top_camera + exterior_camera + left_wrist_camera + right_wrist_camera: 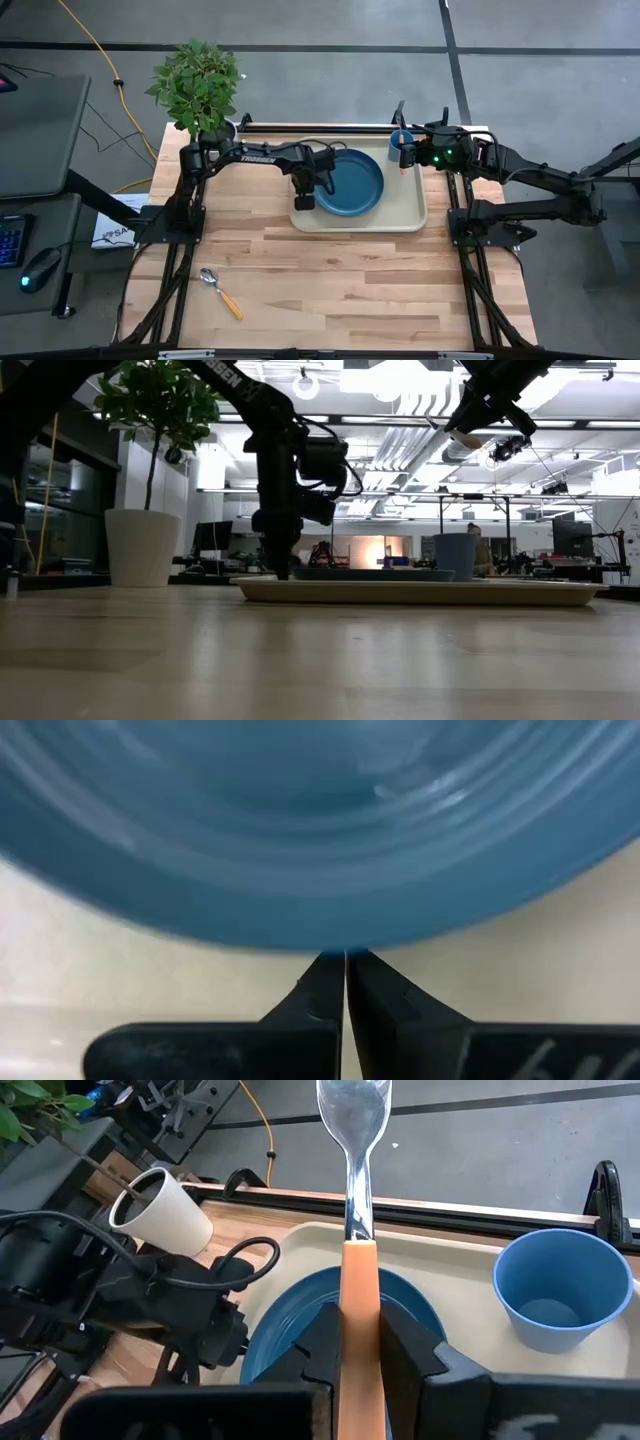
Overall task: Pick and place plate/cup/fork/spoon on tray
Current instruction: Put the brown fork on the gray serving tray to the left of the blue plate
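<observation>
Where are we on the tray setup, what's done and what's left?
Done: plate and cup sit on the tray. In hand: right gripper, above the tray's far right, is shut on the fork; it has yet to be set down. Left gripper is shut at the plate's near-left rim. Left: the spoon lies on the table.

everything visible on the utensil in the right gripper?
The fork has a flat orange handle, plastic by the look, and a shiny silver metal head; the tines are not clearly resolved. The right gripper is shut on the handle, both dark fingers pressing its sides. It hangs in the air above the tray, clear of it, head pointing away from the wrist, over the plate and beside the cup. Only the gripper touches it.
</observation>
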Available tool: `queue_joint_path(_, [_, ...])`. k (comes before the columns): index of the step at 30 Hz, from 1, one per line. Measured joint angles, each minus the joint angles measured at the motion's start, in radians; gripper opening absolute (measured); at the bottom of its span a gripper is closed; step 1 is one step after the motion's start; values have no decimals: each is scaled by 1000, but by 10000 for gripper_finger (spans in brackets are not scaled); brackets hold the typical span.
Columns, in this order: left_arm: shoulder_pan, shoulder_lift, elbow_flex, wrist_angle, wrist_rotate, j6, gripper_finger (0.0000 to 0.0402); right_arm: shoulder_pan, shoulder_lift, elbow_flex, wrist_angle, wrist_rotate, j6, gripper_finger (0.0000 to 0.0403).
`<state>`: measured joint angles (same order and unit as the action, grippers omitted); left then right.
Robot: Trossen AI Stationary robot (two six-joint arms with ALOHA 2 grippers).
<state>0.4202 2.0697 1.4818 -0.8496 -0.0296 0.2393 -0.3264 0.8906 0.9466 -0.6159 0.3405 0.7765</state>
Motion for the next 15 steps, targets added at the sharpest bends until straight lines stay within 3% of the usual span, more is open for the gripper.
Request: queue_joint_path(15, [-49, -5, 0, 175, 29, 26, 0, 0, 0, 0, 0, 0, -18, 26])
